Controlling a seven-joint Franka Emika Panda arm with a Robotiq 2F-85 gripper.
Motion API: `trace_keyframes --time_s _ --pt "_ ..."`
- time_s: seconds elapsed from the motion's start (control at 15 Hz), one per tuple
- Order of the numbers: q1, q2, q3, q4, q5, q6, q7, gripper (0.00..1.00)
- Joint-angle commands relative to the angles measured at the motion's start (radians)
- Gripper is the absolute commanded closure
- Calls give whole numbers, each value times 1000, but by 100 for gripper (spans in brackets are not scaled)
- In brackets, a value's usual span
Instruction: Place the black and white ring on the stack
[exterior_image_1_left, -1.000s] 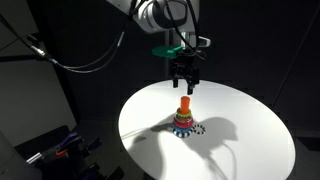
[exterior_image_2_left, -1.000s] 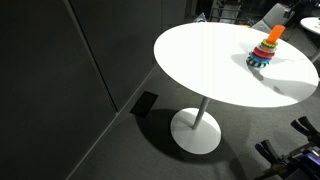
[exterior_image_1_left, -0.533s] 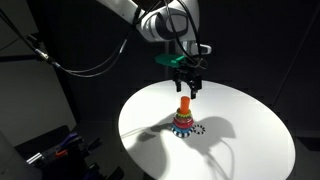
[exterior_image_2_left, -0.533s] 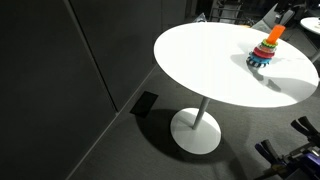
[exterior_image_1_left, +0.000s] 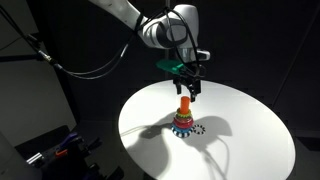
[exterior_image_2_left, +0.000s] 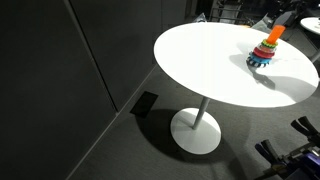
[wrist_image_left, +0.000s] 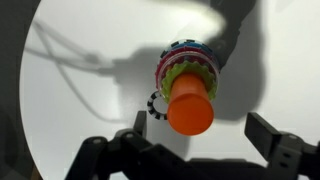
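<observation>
The stack (exterior_image_1_left: 184, 117) stands near the middle of the round white table (exterior_image_1_left: 240, 140), with an orange peg on top, red and green rings and a bluish bottom. It also shows in an exterior view (exterior_image_2_left: 267, 47) and in the wrist view (wrist_image_left: 188, 84). The black and white ring (exterior_image_1_left: 198, 128) lies flat on the table against the stack's base; in the wrist view (wrist_image_left: 157, 104) it sits beside the stack. My gripper (exterior_image_1_left: 187, 90) hangs open and empty just above the peg; in the wrist view its fingers (wrist_image_left: 205, 134) straddle the orange tip.
The table has a single pedestal foot (exterior_image_2_left: 196, 130) on a grey floor. A dark wall panel (exterior_image_2_left: 80, 70) stands beside it. Cables (exterior_image_1_left: 80, 65) hang from the arm at the left, and dark equipment (exterior_image_1_left: 60, 145) sits low by the table's edge.
My gripper has lowered a little and drifted slightly sideways above the peg. The stack and the black and white ring have not moved.
</observation>
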Motion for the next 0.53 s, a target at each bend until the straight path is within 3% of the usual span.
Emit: trace_keyframes --time_s 0.0,0.07,0.13,0.27,0.47 --pt "-14 12 13 4 16 10 -14 0" --pt "-14 15 13 4 14 11 -13 0" --pt "-13 19 13 4 12 11 -12 25" --pt "-12 22 11 6 8 5 -8 34" --pt "-11 17 14 8 9 -12 -16 59"
